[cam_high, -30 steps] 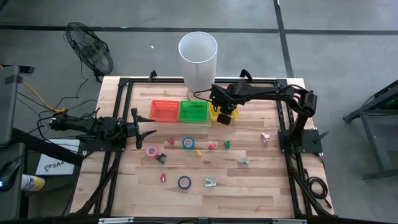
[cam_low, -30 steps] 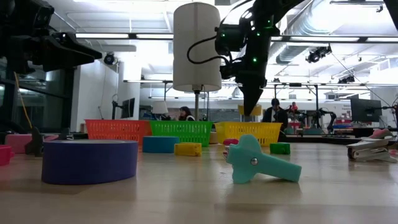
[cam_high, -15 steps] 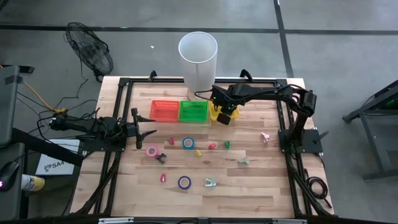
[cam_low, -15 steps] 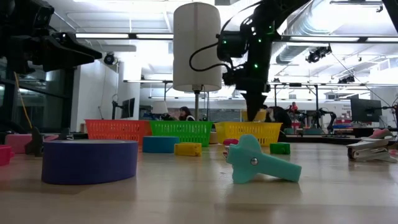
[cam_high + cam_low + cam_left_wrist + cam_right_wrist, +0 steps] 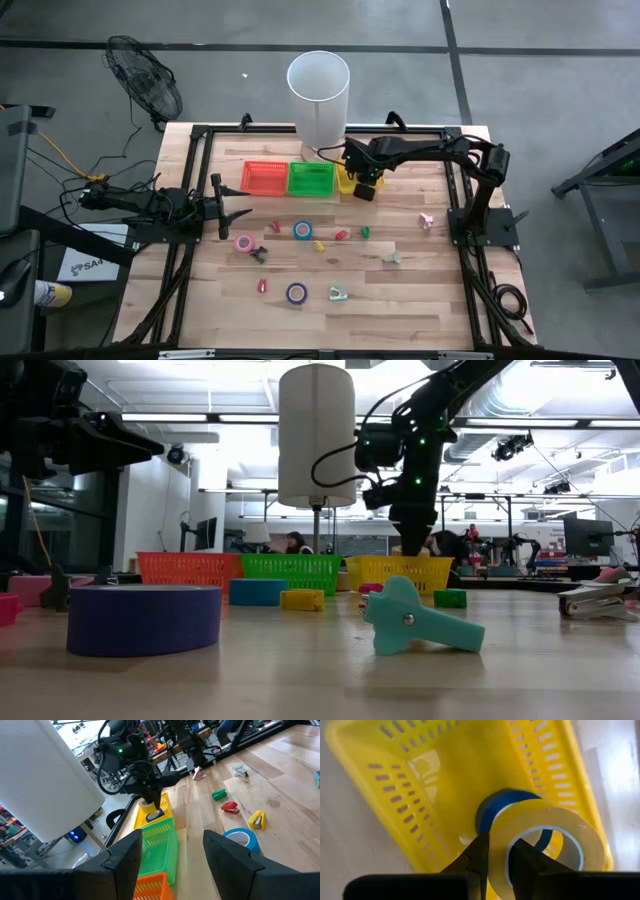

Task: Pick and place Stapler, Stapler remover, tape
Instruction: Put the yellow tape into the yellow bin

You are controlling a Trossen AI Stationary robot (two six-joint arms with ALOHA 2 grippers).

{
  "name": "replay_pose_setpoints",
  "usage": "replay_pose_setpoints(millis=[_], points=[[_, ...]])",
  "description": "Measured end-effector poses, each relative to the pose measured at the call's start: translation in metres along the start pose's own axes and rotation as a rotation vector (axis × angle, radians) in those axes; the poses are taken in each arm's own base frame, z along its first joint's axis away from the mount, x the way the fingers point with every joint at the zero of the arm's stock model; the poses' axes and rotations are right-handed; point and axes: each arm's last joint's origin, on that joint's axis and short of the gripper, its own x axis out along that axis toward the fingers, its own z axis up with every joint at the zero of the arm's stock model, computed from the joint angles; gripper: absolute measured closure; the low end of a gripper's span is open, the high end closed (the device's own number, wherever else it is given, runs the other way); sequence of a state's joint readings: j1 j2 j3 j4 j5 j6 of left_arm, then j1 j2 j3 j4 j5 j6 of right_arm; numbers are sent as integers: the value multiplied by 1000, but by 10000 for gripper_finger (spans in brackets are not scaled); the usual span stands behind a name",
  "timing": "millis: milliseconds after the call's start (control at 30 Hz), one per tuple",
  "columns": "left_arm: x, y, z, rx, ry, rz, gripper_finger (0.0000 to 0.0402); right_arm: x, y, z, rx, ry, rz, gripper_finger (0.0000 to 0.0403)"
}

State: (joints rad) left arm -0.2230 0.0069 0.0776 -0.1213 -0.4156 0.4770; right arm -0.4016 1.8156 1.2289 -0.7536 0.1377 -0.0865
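White cylinder (image 5: 319, 95), floor fan (image 5: 146, 90)

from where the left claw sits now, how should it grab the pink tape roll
The pink tape roll lies flat with its hollow centre facing up, close to the open left claw. Come straight down from above, one finger in the hole and one outside, pinching the ring wall.

Both arms (image 5: 425, 150) are dark, jointed links with black cables looped alongside. Green lights glow on the right wrist (image 5: 415, 445). Each tool (image 5: 500, 862) has two black fingers.
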Motion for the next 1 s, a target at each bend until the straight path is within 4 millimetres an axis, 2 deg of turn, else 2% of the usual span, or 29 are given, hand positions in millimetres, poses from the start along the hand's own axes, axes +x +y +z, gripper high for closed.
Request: replay_pose_setpoints(millis=[300, 500, 1000], points=[[0, 0, 0, 0, 0, 0, 195, 1, -8, 2, 34, -39, 93, 348], [0, 0, 0, 0, 0, 0, 195, 1, -9, 2, 40, -37, 74, 332], [0, 0, 0, 0, 0, 0, 195, 1, -10, 1, 93, -26, 24, 247]])
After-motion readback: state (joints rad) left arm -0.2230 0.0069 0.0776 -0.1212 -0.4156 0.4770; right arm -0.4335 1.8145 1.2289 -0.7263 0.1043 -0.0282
